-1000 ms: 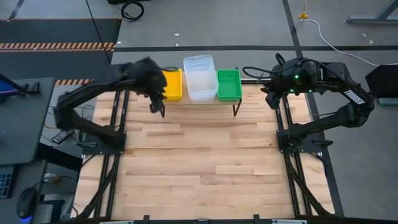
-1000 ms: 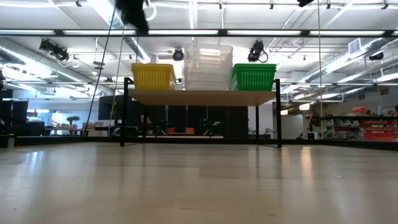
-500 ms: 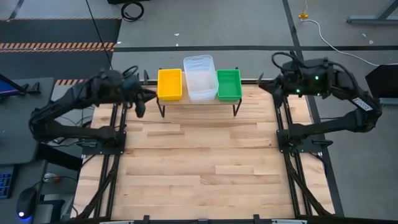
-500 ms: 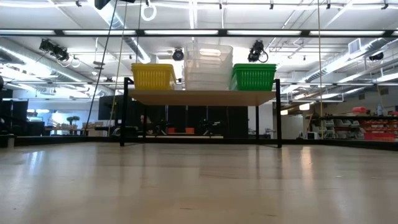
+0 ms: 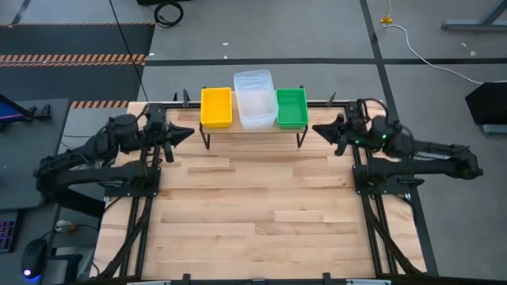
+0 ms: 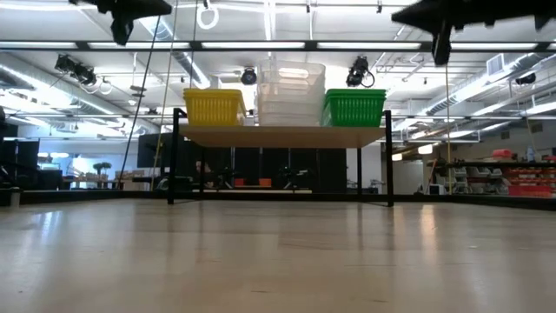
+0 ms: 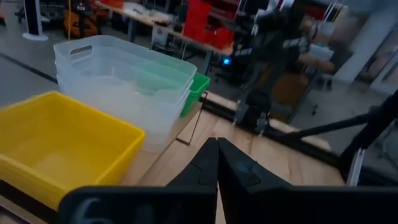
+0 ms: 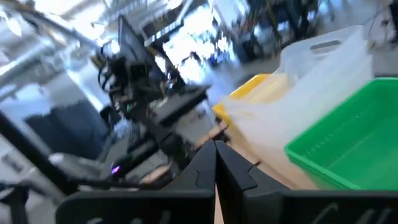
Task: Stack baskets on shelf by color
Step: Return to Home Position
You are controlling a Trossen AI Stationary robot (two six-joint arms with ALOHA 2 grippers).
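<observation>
— Baskets [image 6: 282, 96]: where are they?
— On the shelf [image 6: 282, 136], three stacks side by side: yellow stack [image 5: 216, 107], clear stack [image 5: 253, 99] in the middle, green stack [image 5: 291, 108]. The clear one looks like three nested; the others I cannot count.
— Claws?
— Left gripper [image 5: 178, 134] and right gripper [image 5: 321, 129] hang beside the shelf's ends, fingers pressed together, gripping nothing.

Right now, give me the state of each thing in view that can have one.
Yellow rectangular plastic bin: upright, empty, on shelf's left end.
Clear translucent plastic bins: nested stack, upright, mid-shelf.
Green rectangular plastic bin: upright, empty, on shelf's right end.
Low wooden-topped shelf: standing, carrying all bins.
Left gripper: jaws shut, empty, beside shelf.
Right gripper: jaws shut, empty, beside shelf.
</observation>
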